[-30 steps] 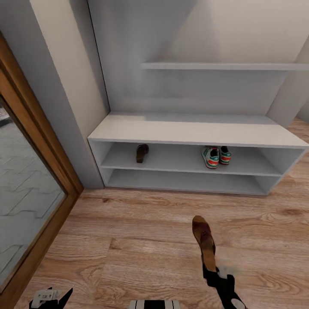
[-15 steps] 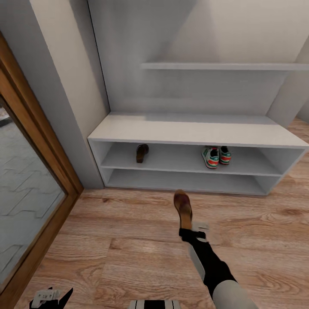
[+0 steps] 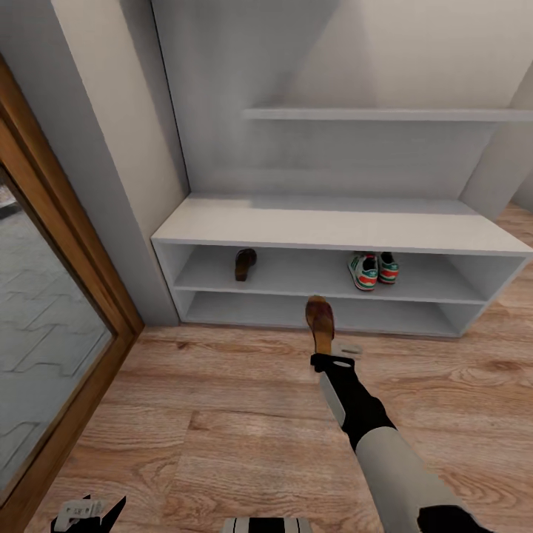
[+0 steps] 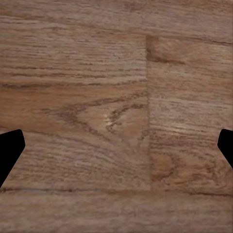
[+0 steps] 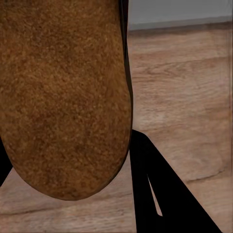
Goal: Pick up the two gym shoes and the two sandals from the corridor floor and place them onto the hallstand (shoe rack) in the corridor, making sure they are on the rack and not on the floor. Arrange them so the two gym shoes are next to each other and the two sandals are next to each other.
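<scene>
Sandal (image 3: 320,323) clamped by its heel in right tool (image 3: 331,358) — long overhang may clip rack (image 3: 337,229) shelf lip and drop; left tool (image 3: 87,512) released.

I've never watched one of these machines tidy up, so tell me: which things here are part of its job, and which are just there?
Part of the job:
- held sandal, in the right end effector
- shelved sandal
- sneakers, side by side
- rack
- floor

Just there:
- left end effector, idle
- wooden door frame
- wall shelf
</scene>
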